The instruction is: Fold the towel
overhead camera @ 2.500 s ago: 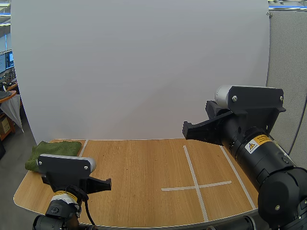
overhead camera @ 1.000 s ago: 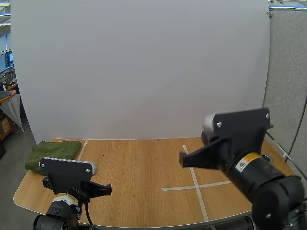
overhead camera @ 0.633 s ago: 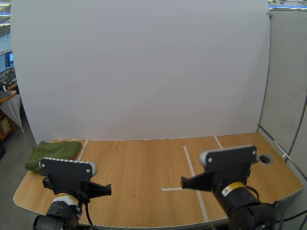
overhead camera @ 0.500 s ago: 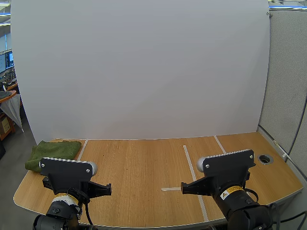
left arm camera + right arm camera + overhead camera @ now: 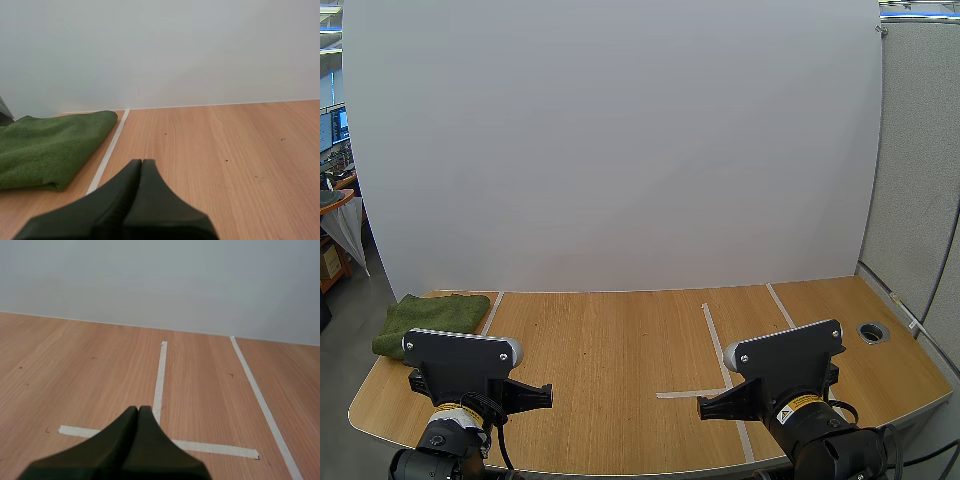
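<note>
A folded green towel (image 5: 430,318) lies at the far left corner of the wooden table (image 5: 610,370), left of a white tape line. In the left wrist view the towel (image 5: 45,147) sits ahead and to the side of my left gripper (image 5: 141,162), whose fingers lie together as one dark wedge, shut on nothing. My left gripper (image 5: 546,390) rests low at the table's front left. My right gripper (image 5: 703,405) is low at the front right, its fingers (image 5: 138,410) shut together over a tape cross (image 5: 159,435).
White tape lines (image 5: 715,345) mark a cross and a long strip on the right half of the table. A round cable hole (image 5: 872,331) sits near the right edge. A white backdrop stands behind the table.
My right arm has come down from high over the right side of the table to a low rest at the front right. The left arm and the towel have stayed still.
</note>
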You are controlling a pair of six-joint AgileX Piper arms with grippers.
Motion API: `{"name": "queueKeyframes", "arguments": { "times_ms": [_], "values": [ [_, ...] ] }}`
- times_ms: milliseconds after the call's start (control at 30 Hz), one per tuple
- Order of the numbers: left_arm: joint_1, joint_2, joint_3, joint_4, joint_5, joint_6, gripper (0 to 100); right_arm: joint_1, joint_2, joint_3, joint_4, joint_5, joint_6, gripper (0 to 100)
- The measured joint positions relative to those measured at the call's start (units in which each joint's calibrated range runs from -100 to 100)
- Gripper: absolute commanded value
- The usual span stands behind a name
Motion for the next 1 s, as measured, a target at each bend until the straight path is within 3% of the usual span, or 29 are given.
{"name": "queueKeyframes", "arguments": {
  "times_ms": [1000],
  "values": [
    [0.00,0.00,0.00,0.00,0.00,0.00,0,0.00,0.00,0.00,-0.44,0.21,0.00,0]
  ]
}}
